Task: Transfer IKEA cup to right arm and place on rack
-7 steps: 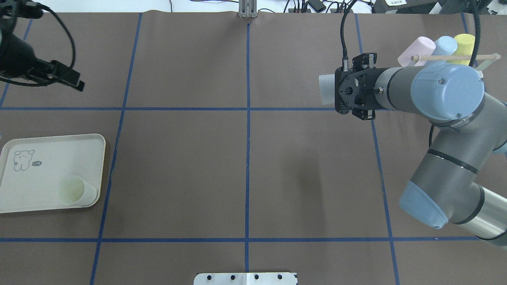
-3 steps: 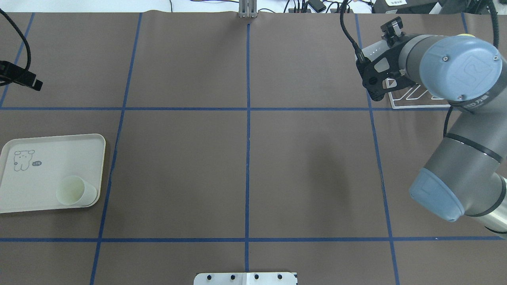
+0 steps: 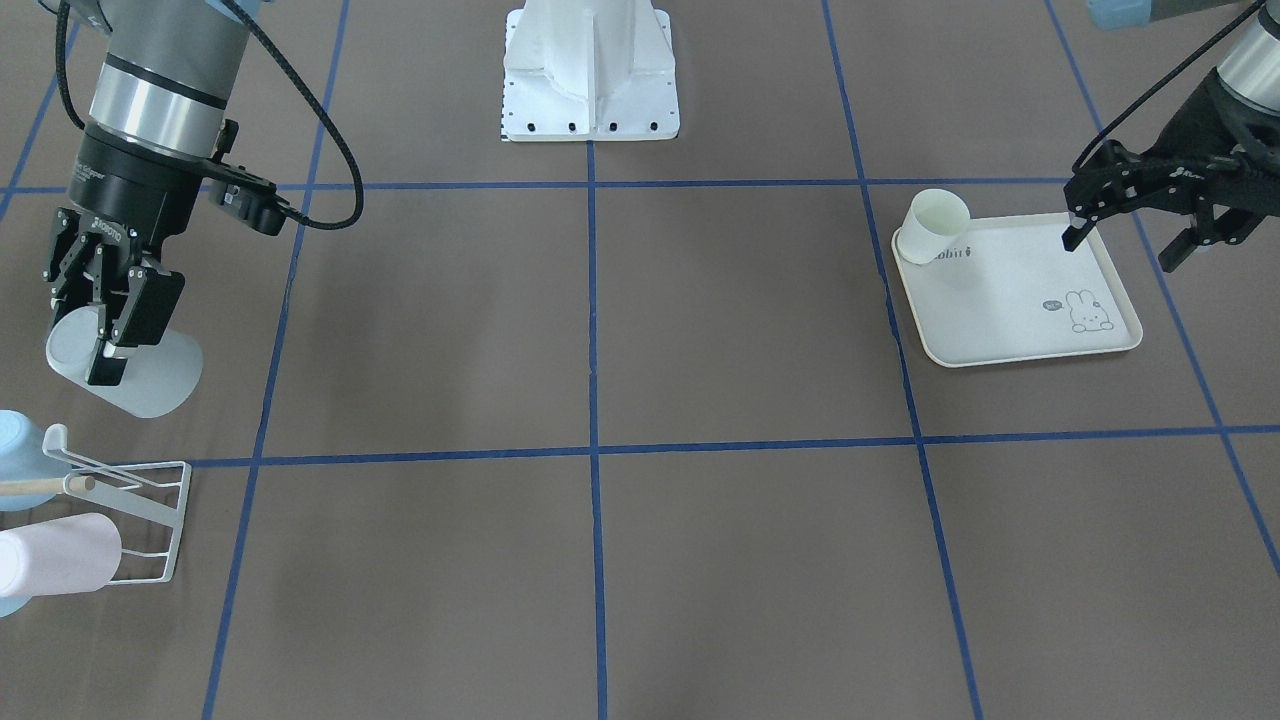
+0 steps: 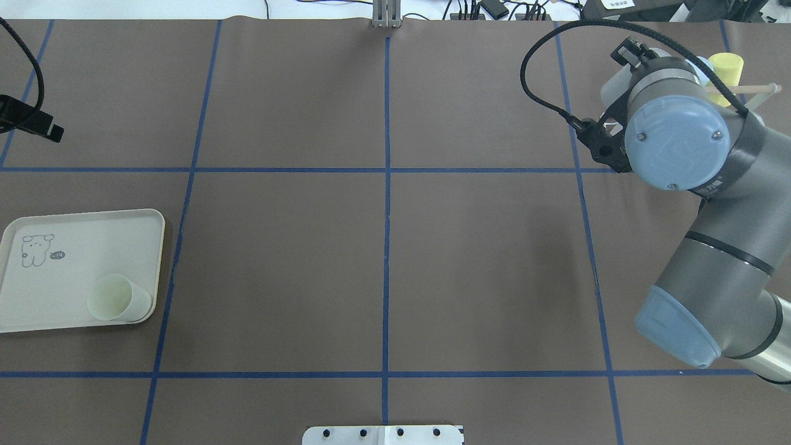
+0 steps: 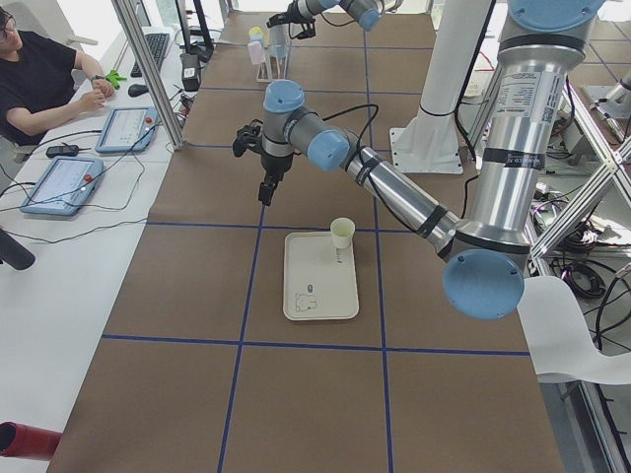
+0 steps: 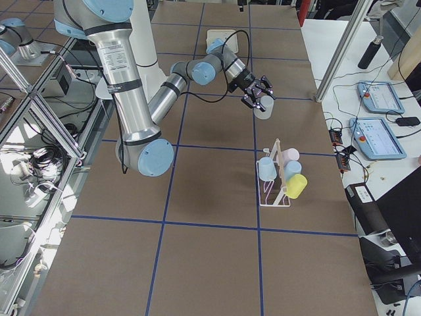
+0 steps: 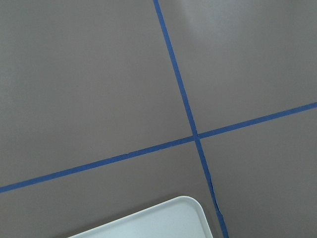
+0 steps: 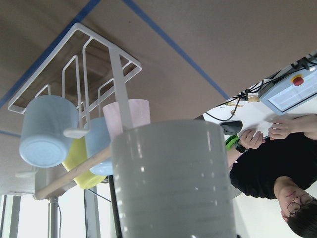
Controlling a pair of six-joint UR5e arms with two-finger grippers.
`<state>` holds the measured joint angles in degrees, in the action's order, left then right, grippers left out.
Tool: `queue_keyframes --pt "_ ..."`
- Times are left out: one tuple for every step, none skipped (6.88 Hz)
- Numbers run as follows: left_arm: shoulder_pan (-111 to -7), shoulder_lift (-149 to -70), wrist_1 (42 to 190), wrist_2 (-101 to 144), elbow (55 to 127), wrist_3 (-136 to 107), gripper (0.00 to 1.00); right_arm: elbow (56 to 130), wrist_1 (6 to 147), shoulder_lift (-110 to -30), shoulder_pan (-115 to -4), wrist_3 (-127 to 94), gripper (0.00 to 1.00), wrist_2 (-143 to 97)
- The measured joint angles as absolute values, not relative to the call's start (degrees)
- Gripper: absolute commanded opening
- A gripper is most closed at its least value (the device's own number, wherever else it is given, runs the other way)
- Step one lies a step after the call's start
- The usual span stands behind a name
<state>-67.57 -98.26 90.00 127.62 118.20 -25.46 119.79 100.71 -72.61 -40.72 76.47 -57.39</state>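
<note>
Brown mat, blue tape grid: your right gripper is clamped on the grey IKEA cup, tipped sideways, with the rack just past it (away from the robot's base). The left gripper hangs wide open and empty over the tray.

My right arm is matte grey tubing with pale blue joint caps set with small screws, and thin black rings at the joints. A black braided cable runs to its wrist. My right gripper and left gripper are black, with white lettering on the right one's body. My base is white.
</note>
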Motion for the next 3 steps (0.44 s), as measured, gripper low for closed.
queue_keyframes --pt "-67.5 -98.3 90.0 127.7 118.2 -26.3 1.00 119.5 101.0 -74.2 -40.2 76.7 0.23 -55.4" --pt "-67.4 -98.3 90.1 127.7 118.1 -26.9 1.00 119.3 101.1 -75.3 -39.9 76.9 0.23 -54.1" --pt "-67.3 -98.3 90.1 127.7 118.1 -27.2 1.00 119.1 101.0 -76.1 -39.9 77.4 0.23 -53.4"
